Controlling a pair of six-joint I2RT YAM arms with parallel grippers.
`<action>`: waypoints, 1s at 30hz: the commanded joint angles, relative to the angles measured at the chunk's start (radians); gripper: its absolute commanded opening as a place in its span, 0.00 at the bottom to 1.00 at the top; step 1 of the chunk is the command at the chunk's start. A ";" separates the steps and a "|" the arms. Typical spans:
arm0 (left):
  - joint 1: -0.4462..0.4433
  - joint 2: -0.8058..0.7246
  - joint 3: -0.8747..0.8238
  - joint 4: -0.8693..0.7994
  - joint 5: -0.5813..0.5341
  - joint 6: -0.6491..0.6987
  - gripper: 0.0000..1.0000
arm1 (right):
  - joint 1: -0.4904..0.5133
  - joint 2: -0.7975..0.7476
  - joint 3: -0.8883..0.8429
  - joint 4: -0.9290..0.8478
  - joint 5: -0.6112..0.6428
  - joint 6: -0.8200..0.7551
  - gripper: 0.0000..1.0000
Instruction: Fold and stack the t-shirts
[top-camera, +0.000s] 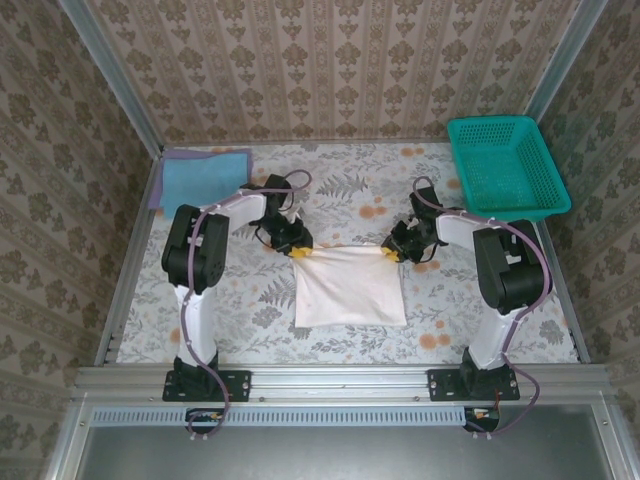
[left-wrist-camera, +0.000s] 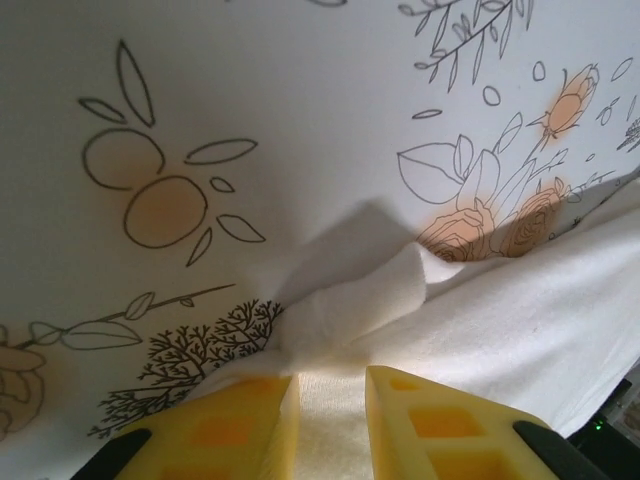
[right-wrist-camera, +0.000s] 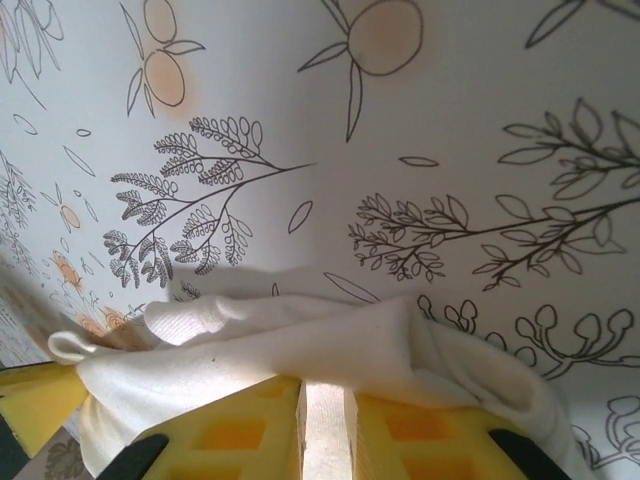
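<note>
- Top external view: the off-white cotton t-shirt lies mid-table as a partly folded rectangle on the flower-printed tablecloth. The left gripper sits at its far left corner and the right gripper at its far right corner. The light blue cotton t-shirt lies flat and folded in the far left corner of the table, well apart. A teal plastic mesh basket stands at the far right.
- Left wrist view: the left gripper has its yellow fingers pinched on a bunched corner of the off-white cotton t-shirt, with the cloth wedged in the narrow gap. The flower-printed tablecloth lies beyond.
- Right wrist view: the right gripper is likewise clamped on a gathered edge of the off-white cotton t-shirt, and fabric lies beyond and between both yellow fingers.
- Step in hand, as I judge it: a further fold of the off-white shirt, with both far corners gripped.
- Next move, probably: let go of both corners, then close the left gripper again.
</note>
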 joint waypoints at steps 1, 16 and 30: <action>0.034 0.020 -0.031 0.025 -0.088 0.033 0.25 | -0.031 0.028 -0.002 -0.052 0.040 -0.021 0.22; 0.108 -0.226 -0.022 -0.036 -0.043 0.009 0.73 | -0.041 -0.364 -0.123 -0.049 0.069 -0.036 0.65; 0.007 -0.332 -0.413 0.019 0.054 0.094 0.72 | -0.013 -0.617 -0.405 -0.082 -0.001 -0.072 0.73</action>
